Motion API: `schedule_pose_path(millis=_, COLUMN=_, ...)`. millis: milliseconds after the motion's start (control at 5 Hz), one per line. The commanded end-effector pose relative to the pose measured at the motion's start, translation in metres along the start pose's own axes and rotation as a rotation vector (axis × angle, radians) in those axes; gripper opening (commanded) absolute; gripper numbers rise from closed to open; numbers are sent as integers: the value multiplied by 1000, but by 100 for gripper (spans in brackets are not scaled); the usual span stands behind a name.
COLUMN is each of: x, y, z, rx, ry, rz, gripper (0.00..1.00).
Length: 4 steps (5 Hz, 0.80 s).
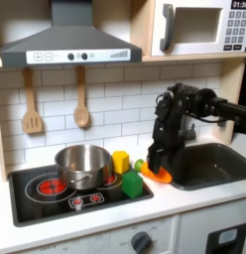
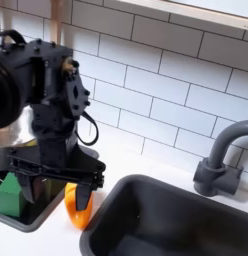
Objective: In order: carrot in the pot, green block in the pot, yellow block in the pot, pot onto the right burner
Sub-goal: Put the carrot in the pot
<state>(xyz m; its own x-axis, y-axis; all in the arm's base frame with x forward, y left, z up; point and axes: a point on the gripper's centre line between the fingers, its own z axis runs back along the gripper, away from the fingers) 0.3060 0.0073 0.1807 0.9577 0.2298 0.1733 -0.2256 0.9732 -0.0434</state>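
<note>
In the first exterior view, the pot [image 1: 83,165] is seen on the stove [image 1: 36,203], over the burner at the first exterior view's left. Beside the pot, toward the sink [image 1: 216,164], the yellow block [image 1: 120,161] and the green block [image 1: 132,184] are found. The hand [image 1: 158,169] is lowered over the carrot [image 1: 155,173], just past the blocks on the tabletop [image 1: 184,201].

In the second exterior view, the hand [image 2: 61,192] is shown with fingers spread, apparently straddling the carrot [image 2: 79,206] between stove and sink [image 2: 166,215]; contact cannot be judged.
</note>
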Motion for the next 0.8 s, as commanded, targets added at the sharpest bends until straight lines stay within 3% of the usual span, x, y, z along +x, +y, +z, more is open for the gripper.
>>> schedule_pose_path(millis=0, x=16, y=-13, z=-5, rx=-4, ry=-36, rz=69, gripper=100)
schedule_pose_path(millis=600, x=17, y=-17, z=-18, rx=-6, ry=-23, rz=147, gripper=100)
